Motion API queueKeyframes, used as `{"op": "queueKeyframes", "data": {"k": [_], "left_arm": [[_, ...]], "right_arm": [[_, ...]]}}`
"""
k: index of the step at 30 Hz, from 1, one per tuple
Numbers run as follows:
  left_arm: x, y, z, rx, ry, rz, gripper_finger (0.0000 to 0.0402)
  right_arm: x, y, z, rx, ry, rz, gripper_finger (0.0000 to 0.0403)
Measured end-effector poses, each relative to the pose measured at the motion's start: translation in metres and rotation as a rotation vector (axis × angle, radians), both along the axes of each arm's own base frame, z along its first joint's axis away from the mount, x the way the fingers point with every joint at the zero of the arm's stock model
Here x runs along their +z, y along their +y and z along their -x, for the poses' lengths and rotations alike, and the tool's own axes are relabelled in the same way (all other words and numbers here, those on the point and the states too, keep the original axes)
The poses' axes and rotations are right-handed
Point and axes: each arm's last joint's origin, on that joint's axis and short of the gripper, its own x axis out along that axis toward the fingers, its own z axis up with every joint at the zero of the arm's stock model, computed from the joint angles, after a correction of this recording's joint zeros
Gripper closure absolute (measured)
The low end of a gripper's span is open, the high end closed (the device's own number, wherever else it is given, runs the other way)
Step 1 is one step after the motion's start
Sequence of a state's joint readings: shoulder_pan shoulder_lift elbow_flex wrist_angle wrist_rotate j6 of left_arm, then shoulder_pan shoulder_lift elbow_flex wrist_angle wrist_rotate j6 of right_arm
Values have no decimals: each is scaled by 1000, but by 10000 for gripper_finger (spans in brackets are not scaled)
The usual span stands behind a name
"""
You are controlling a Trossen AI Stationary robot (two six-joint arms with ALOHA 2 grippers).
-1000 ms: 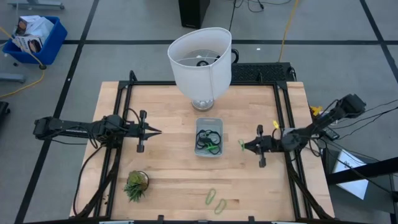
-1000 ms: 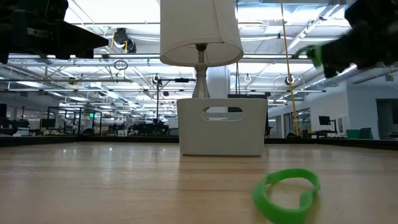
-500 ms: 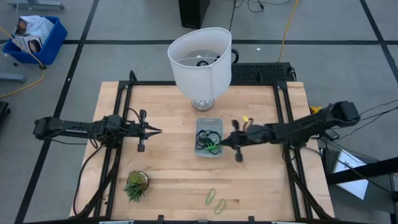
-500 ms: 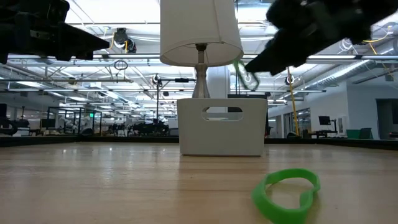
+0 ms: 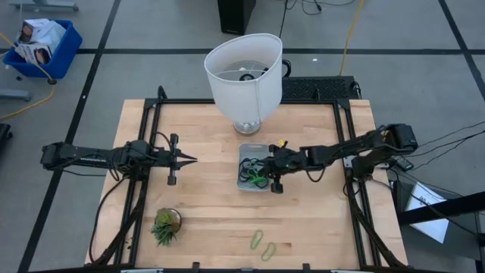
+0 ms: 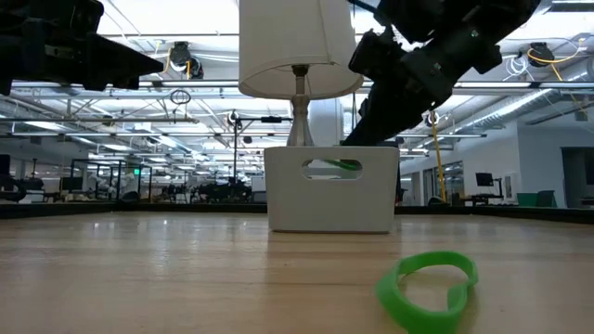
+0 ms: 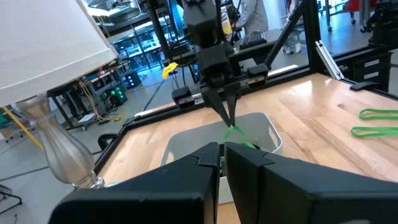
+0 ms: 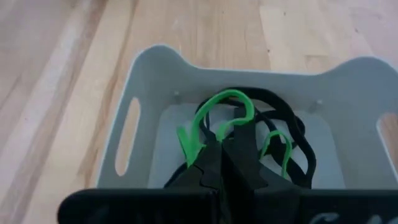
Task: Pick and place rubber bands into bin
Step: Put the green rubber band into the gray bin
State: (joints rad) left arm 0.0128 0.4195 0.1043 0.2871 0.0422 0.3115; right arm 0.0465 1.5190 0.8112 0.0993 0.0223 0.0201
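Observation:
The pale grey bin [image 5: 255, 146] stands at mid-table and holds dark rubber bands [image 8: 292, 134] and a small green one [image 8: 277, 146]. My right gripper [image 5: 267, 177] reaches into the bin from the right, shut on a green rubber band [image 8: 217, 99]; it also shows in the left wrist view [image 7: 227, 118]. Two more green bands [image 5: 258, 239] [image 5: 268, 249] lie flat on the table near its front edge. My left gripper [image 5: 194, 160] is shut and empty, held above the table left of the bin. My right gripper pinches the green band between its two shut fingers, at one side of the loop [image 8: 231, 127]. The fingers slant down from the table's right side. The rest of the loop [image 7: 235, 132] stands out past the fingertips inside the bin, over the dark bands.
A big white lampshade on its lamp [image 5: 244, 72] stands just behind the bin. A small potted plant [image 5: 166, 225] stands at the front left. Black frame rails [image 5: 144, 152] run along the table's sides. A blue crate [image 5: 42, 45] sits on the floor, far left.
My right gripper has gone from near the table's right edge toward the left, carrying the green band, and has come down into the bin. It has stayed shut on the band.

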Motion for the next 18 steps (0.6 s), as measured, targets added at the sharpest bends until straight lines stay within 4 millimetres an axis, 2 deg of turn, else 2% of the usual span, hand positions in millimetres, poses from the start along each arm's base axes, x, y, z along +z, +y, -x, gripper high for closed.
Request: {"op": "queueKeyframes", "data": {"k": [4, 7, 18], "left_arm": [[0, 0, 0, 0, 1, 0, 369], [0, 0, 0, 0, 0, 0, 369], [0, 0, 0, 0, 0, 0, 369]], "right_arm": [[-1, 0, 1, 0, 12, 5, 402], [1, 0, 0, 0, -1, 6, 384], [1, -1, 0, -46, -8, -3, 239]]}}
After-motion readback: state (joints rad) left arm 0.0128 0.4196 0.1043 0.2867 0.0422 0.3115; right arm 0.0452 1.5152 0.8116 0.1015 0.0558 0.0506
